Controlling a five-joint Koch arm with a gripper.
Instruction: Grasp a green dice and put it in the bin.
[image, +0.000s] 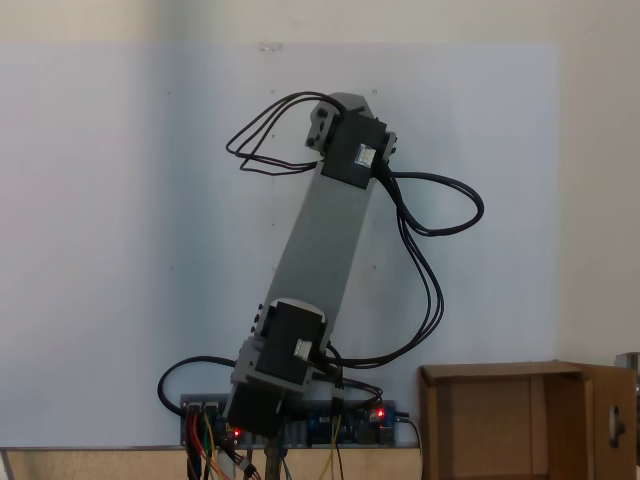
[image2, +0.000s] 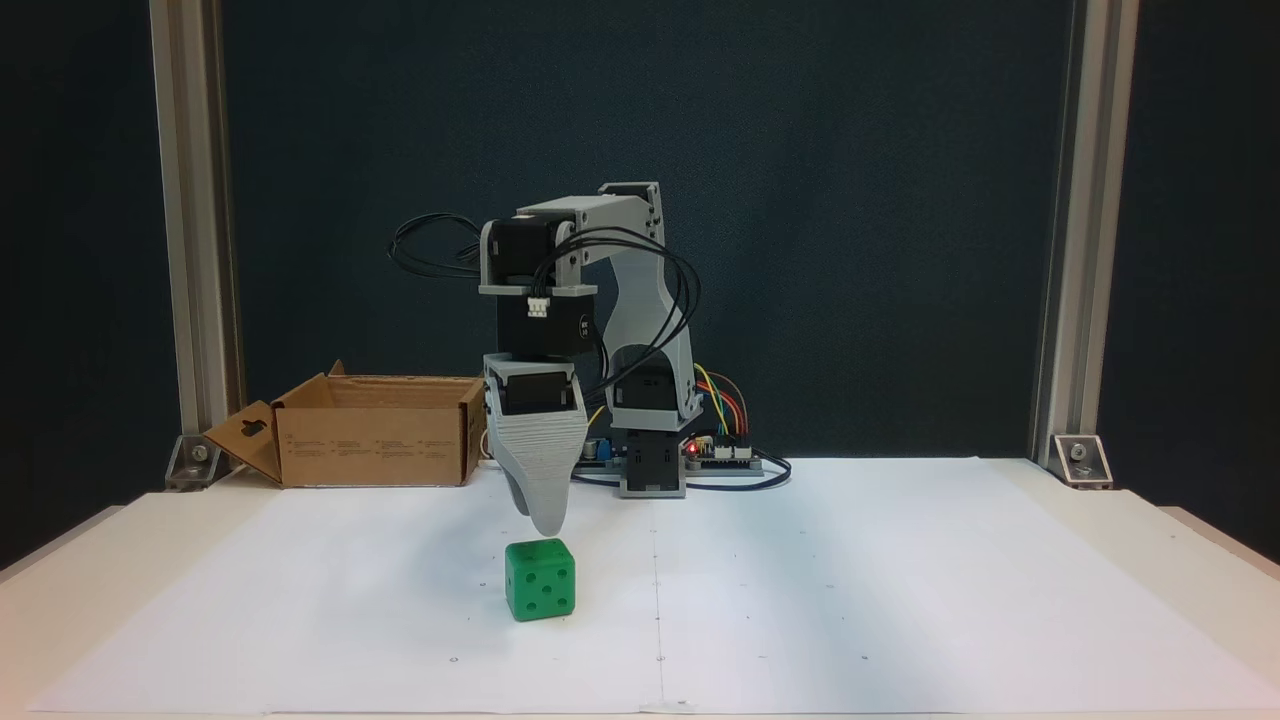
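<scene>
Cardboard is seen at the lower right of a fixed view that looks down over the arm: the bin, open-topped, its tan interior bare as far as can be seen. The arm stretches from its base at the bottom edge up across the white paper. The circuit board with red lights lies at the base.

From the other fixed view, at table height facing the arm, the green dice is seen resting flat on the white paper, well apart from the bin, which stands further back and to the left in this view. The gripper hangs tip-down just above the dice, a little gap showing between tip and top face. Only one grey jaw is presented, the other lying behind it, so whether the claw is apart or together cannot be told.

The step in hand is judged to be the descent onto the dice. It would be done well if the jaws were spread wider than the cube, centred over it, lowered until they straddle two opposite flat faces, and only then closed; a corner grip would likely let the cube twist out.

The dice is a cube, so no long axis is offered. A five-pip face is turned toward this camera, with one vertical edge slightly to the left, so the cube sits a little rotated to the paper's edge.
</scene>
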